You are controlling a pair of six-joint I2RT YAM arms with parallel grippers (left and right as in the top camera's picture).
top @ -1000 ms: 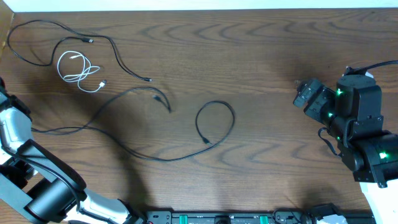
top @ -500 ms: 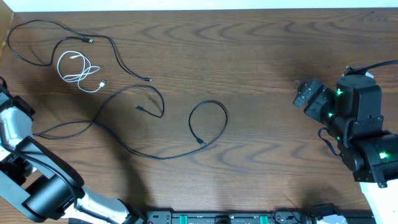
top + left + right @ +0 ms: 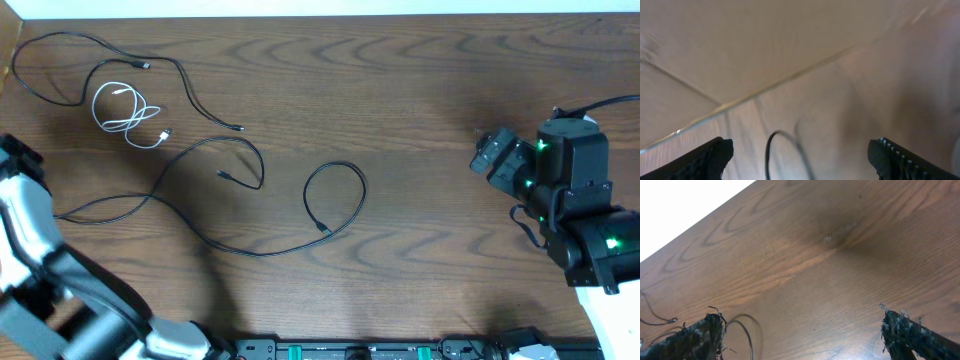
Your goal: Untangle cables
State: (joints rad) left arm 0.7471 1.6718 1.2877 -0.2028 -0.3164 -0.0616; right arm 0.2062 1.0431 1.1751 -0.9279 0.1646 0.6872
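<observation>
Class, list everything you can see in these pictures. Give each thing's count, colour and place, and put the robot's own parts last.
table: one, brown wood, under everything
white cable: one, white, coiled near the far left corner
black cables: two or three, black, one by the white cable, the rest spread over the left centre; strands run together, so the exact count is unclear
rail: one, black with green marks, along the near edge
left arm: one, grey and black, left edge
right arm: one, black with green lights, right side
left gripper: one, black, open, empty
right gripper: one, black, open, empty
</observation>
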